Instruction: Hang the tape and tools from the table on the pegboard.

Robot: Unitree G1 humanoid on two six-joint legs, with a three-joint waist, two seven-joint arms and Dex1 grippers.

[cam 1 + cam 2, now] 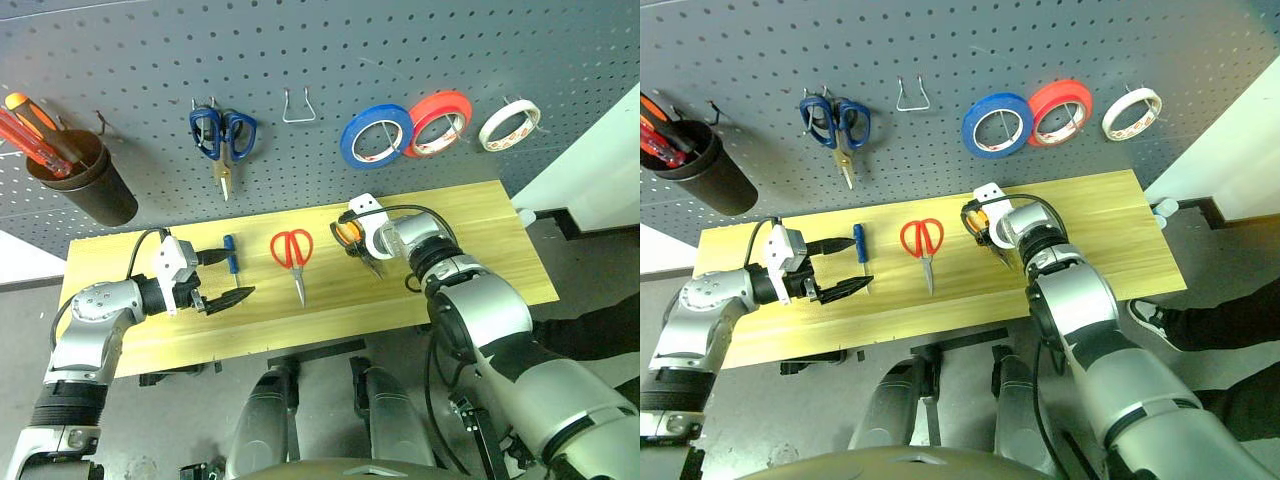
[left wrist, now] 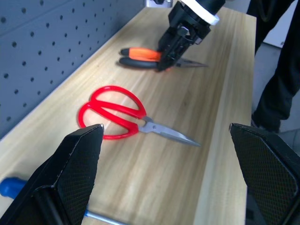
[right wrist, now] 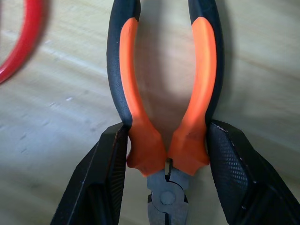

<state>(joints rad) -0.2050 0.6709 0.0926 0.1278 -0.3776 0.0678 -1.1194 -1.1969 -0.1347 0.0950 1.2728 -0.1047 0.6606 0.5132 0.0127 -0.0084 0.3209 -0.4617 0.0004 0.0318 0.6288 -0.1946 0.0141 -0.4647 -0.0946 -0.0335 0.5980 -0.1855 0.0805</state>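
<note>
2 head views look down from above onto the table [image 1: 480,215] and the pegboard [image 1: 300,50] behind it, sharing nearly the same scene. The left wrist view looks low along the tabletop toward the red scissors [image 2: 117,115] and pliers [image 2: 145,56]. The right wrist view sits very close over those pliers.

The whitish-cream tape roll [image 1: 509,124] hangs on the dark grey perforated pegboard [image 1: 300,60]. On the light yellowish plank worktop [image 1: 480,215] lie flat the small blue-handled screwdriver [image 1: 231,253], the closed red-handled scissors [image 1: 293,255] and the orange-handled pliers [image 3: 164,117], their handle bases between the right claw [image 3: 165,176] fingers.
</note>
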